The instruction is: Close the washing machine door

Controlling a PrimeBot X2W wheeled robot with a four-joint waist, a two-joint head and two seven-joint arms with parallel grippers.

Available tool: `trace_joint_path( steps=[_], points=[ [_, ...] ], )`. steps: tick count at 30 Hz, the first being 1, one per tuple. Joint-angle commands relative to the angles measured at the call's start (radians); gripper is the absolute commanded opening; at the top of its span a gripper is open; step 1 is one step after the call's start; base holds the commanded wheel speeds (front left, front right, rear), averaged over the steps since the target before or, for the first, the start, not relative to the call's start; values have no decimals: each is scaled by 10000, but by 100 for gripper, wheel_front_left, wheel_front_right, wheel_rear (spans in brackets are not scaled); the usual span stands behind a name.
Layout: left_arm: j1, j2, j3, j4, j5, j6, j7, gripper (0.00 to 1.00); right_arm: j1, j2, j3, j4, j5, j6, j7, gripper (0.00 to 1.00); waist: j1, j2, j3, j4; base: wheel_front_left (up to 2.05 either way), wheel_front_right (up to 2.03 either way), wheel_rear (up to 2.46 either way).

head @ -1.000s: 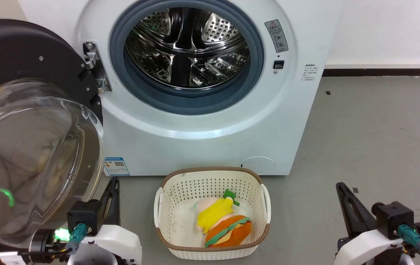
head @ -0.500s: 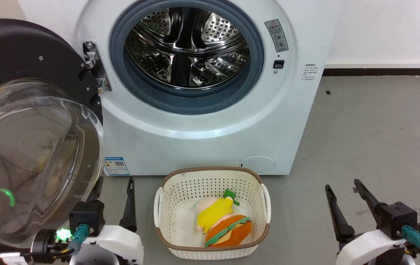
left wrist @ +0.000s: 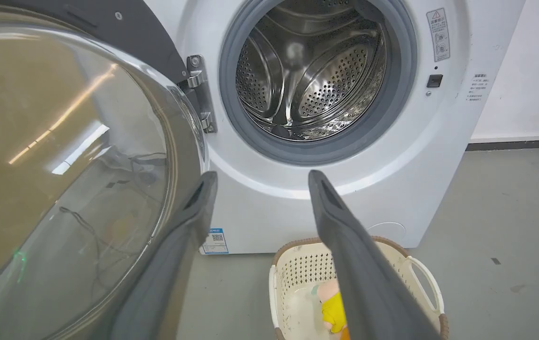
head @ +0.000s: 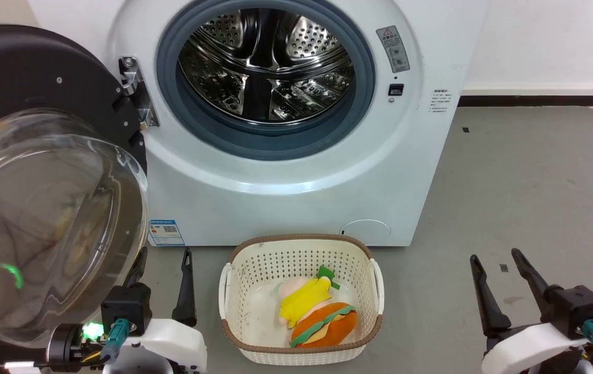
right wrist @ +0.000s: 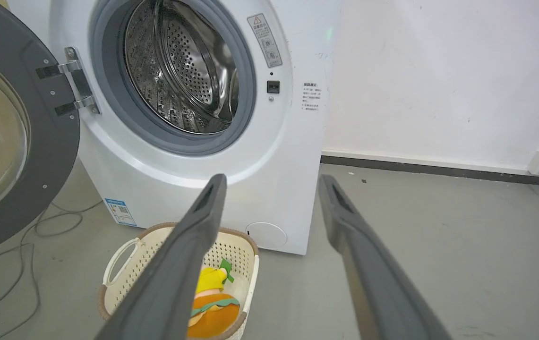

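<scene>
The washing machine door (head: 41, 182) hangs wide open at the left of the washing machine (head: 286, 176), swung out toward the robot on its metal hinge (head: 135, 91). It's a big one, with a fat glossy black rim and a clear glass bowl bulging out of the middle (there are reflections and a little green glint in it). The porthole is open, with a grey rubber gasket (head: 275, 143) ringing the shiny perforated drum (head: 265, 62).

The left gripper (head: 165, 257) sits low at the near left, fingers spread apart with nothing between them. Its left finger is right at the lower right edge of the glass bowl, and the head view shows part of it through the glass. In the left wrist view that finger lies along the bowl's curve, but I can't tell if it's actually touching. The right gripper (head: 495, 257) is at the near right, well apart from the door, fingers also spread and empty.

As for room, a cream perforated basket (head: 301, 240) with a plush toy (head: 317, 314) inside sits on the grey floor (head: 525, 182), just in front of the washer and between the two grippers. It's just right of the left gripper's right finger. A blue-white sticker (head: 166, 232) marks the washer's low front corner, just beyond the left gripper. In the right wrist view a thin cable (right wrist: 38, 226) trails on the floor under the door. Right of the machine the floor runs back to a white wall (head: 545, 41).
</scene>
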Motion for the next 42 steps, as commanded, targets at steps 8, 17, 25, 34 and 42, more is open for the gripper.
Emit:
trace_joint_path(
  steps=[8, 17, 25, 34, 42],
  points=[
    [-120, 57, -164, -90, 3, 262, -248, 33, 122, 11, -128, -97, 293, 23, -233, 100, 0, 0, 1, 268, 0, 0, 0],
    [-174, 106, -258, -370, -59, 455, -437, 0, 161, 14, -279, -129, 513, 28, -421, 100, 0, 0, 22, 781, 0, 0, 0],
    [-295, 121, 88, -903, -361, 537, -603, 0, 159, 17, -397, -159, 698, 31, -587, 100, 0, 0, 90, 1286, 0, 0, 0],
    [-544, 33, 1177, -1428, -1103, 368, -792, 0, 155, 20, -569, -198, 890, 35, -775, 100, 0, 0, 258, 1865, 0, 0, 0],
    [-970, 7, 2432, -1636, -2015, 81, -937, 0, 130, 23, -709, -212, 986, 39, -921, 100, 0, 0, 433, 2319, 0, 0, 0]
  ],
)
